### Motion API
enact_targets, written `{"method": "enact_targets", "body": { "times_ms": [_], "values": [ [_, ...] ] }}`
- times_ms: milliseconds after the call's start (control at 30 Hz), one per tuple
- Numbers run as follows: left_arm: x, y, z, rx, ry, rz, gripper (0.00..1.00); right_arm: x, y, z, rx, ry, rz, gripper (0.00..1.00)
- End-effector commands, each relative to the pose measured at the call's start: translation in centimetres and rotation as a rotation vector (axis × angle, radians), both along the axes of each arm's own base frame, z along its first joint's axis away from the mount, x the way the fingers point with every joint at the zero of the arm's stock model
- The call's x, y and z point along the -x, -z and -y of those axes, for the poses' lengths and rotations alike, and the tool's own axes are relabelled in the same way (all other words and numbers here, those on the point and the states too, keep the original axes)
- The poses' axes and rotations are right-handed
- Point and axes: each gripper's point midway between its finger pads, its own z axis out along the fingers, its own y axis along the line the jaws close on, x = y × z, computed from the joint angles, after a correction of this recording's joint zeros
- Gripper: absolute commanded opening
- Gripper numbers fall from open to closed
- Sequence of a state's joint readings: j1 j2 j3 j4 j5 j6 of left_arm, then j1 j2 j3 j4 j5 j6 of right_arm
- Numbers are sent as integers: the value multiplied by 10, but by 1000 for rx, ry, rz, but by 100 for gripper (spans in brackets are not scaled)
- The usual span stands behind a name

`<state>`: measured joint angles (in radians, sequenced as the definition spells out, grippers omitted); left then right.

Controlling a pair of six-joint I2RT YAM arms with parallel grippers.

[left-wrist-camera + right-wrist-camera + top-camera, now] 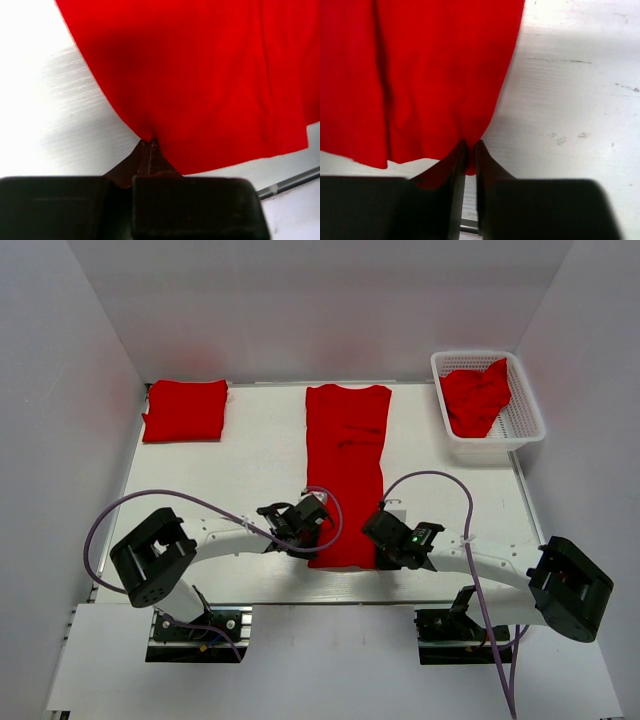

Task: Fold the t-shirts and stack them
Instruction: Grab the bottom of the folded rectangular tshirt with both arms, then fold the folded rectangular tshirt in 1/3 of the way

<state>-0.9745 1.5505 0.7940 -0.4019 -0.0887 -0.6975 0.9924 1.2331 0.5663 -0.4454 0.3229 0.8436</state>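
Both jaws pinch t-shirt [345,460] (hem) — flat.

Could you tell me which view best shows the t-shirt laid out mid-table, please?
The top external view: it shows the middle t-shirt at full length, a long strip. Each wrist view shows only a near corner, pinched by the left gripper or right gripper.

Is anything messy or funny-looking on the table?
Only one thing: a crumpled t-shirt lies scrunched in the white basket at the far right, unlike the folded t-shirt at the far left. The middle t-shirt lies straight, the left hand and right hand each pinching its near end.
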Motion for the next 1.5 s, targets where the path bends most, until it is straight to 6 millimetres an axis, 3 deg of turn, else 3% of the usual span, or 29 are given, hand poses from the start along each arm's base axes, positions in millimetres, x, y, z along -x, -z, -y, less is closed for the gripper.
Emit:
{"method": "enact_targets", "body": {
  "times_ms": [0, 67, 133, 333, 500, 600, 700, 900, 1100, 1233, 1300, 1467],
  "values": [
    [34, 29, -22, -74, 31, -126, 0, 8, 8, 2, 8, -27, -32, 7],
    [32, 25, -20, -58, 32, -116, 0, 9, 5, 1, -4, -34, -30, 0],
    [32, 19, -19, -46, 22, -112, 0, 11, 2, -2, -22, -45, -35, 0],
    [25, -25, -11, 73, 3, -28, 0, 13, -14, -7, -78, -41, -28, 0],
    [15, -48, 0, 122, 10, 23, 0, -1, -38, -10, -82, -12, 31, 0],
    [7, -50, 6, 113, 1, 17, 0, -16, -52, -9, -52, 14, 90, 0],
    [-7, -58, 9, 107, -52, 36, 0, -28, -62, -12, -37, 48, 118, 0],
    [-53, -88, 10, 88, -190, 133, 0, -65, -83, -9, 25, 139, 220, 0],
    [-92, -88, 9, 38, -211, 156, 0, -104, -96, -2, 83, 191, 301, 0],
    [-121, -101, 13, 71, -216, 202, 0, -131, -94, 3, 100, 233, 317, 0],
    [-137, -111, 10, 80, -232, 226, 0, -143, -97, -4, 77, 203, 337, 0],
    [-164, -109, 12, 74, -207, 242, 0, -177, -107, -13, 62, 171, 364, 0]
  ]
}}
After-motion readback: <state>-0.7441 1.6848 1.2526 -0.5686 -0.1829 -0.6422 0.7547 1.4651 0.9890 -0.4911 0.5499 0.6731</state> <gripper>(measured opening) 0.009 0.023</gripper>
